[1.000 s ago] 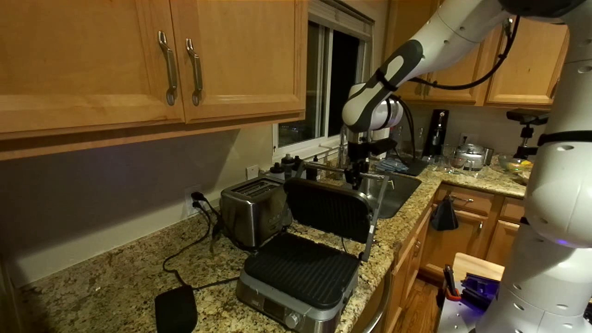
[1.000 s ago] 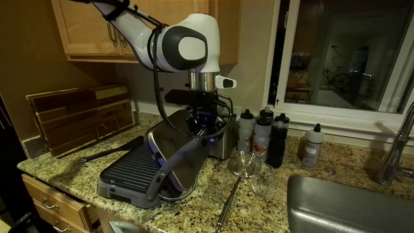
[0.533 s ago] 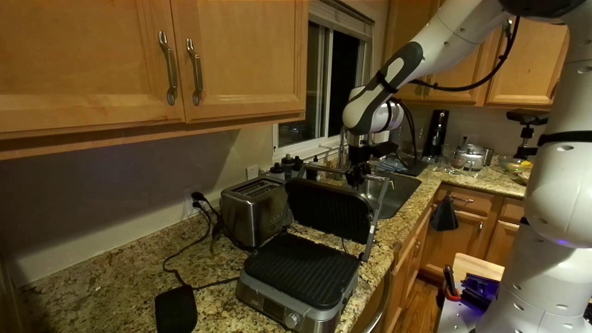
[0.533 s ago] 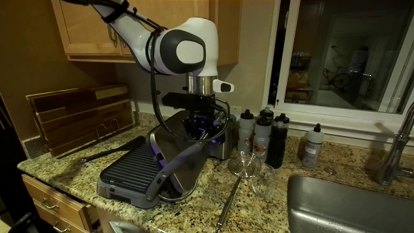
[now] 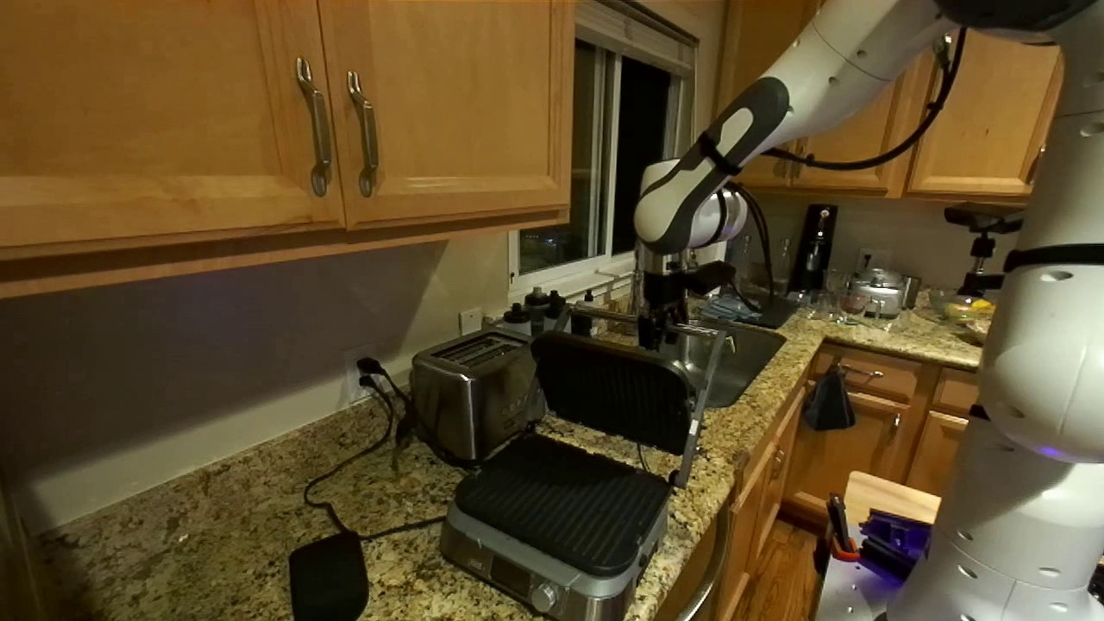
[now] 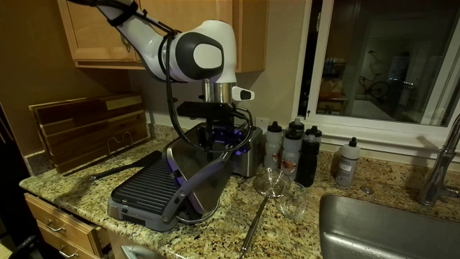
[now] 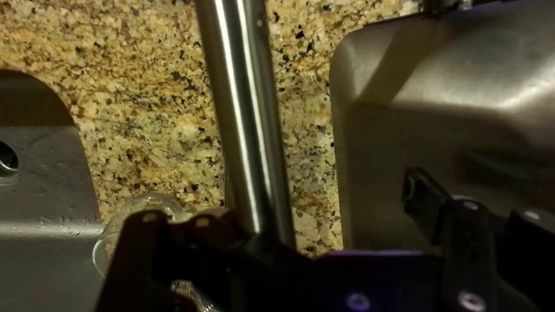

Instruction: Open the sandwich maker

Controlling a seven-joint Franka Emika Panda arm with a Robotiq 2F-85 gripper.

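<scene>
The sandwich maker stands with its lid (image 5: 612, 392) raised and leaning back, its lower ribbed plate (image 5: 565, 504) exposed in both exterior views. The steel bar handle (image 7: 245, 99) runs down through the wrist view. My gripper (image 7: 314, 203) is at that bar with its fingers spread. The bar lies close to the left finger; whether they touch cannot be made out. The right finger (image 7: 422, 197) is well apart from it, in front of the lid's steel back (image 7: 381, 143). In an exterior view the gripper (image 6: 224, 144) is dark behind a cable loop.
A silver toaster (image 5: 470, 397) stands beside the lid against the wall. Several bottles (image 6: 289, 154), a strainer (image 6: 271, 183) and a glass (image 6: 293, 203) are behind the lid, before the sink (image 6: 388, 233). A power cord (image 5: 405, 528) crosses the counter.
My gripper's fingers have spread apart. The arm dipped slightly, then shifted a little toward the lid. The lid tipped back a touch at first and has stayed put since.
</scene>
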